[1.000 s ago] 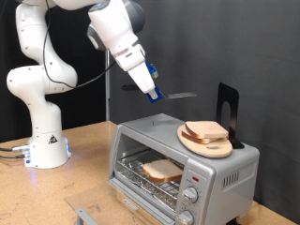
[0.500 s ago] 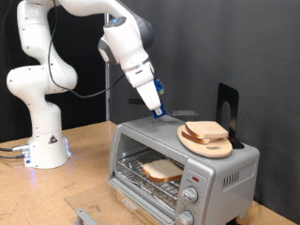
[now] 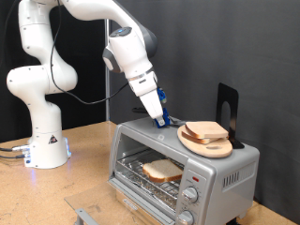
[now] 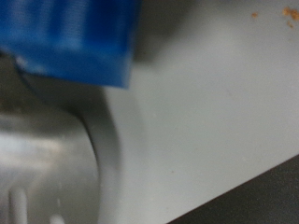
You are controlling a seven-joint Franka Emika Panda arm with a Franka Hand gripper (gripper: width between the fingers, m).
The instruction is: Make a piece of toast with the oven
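A robotics laboratory bench is serving as a mock kitchen: a white robot arm is standing bolted to a wooden table, black curtains are screening the background, and a silver oven is sitting beside cabling.

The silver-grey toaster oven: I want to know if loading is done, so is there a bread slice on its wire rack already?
Yes, a pale bread slice lies on the wire rack inside the open silver-grey toaster oven.
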